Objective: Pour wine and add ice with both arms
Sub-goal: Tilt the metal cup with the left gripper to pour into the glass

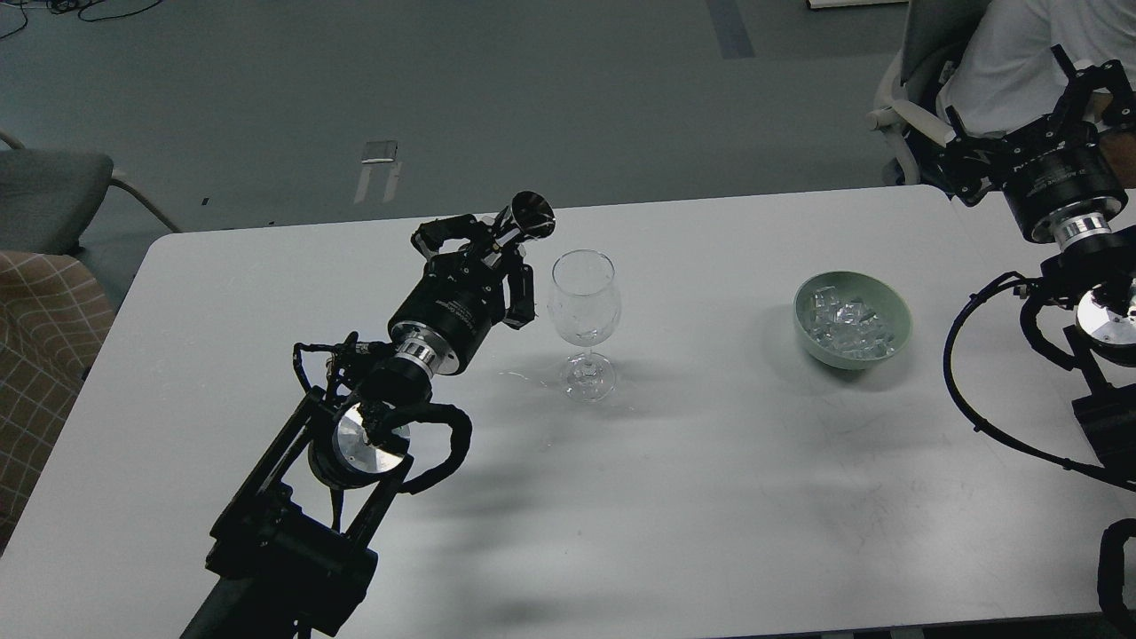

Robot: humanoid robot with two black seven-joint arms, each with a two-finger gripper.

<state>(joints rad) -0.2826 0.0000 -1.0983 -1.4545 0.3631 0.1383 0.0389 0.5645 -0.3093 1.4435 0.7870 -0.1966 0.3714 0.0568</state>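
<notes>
A small dark shiny cup (530, 216) is gripped in the left gripper (497, 241), tipped beside the wine glass (583, 319) on the table (674, 497). The ice (850, 321) is heaped in a green bowl (852, 353). The right gripper (1078, 84) is raised well apart; it is fully open

I count one white table (621, 497). On it stands one wine glass (583, 324) and one green bowl (852, 319). The bowl holds a single heap of ice cubes (850, 323); the cubes are too small and clear for me to count one by one. Two black arms are in view, my left arm (355, 461) and my right arm (1078, 266), each with one gripper. The left gripper (488, 244) holds one small dark cup (531, 216). Beyond the table I see one person (1021, 53), seated, and two chairs.
</notes>
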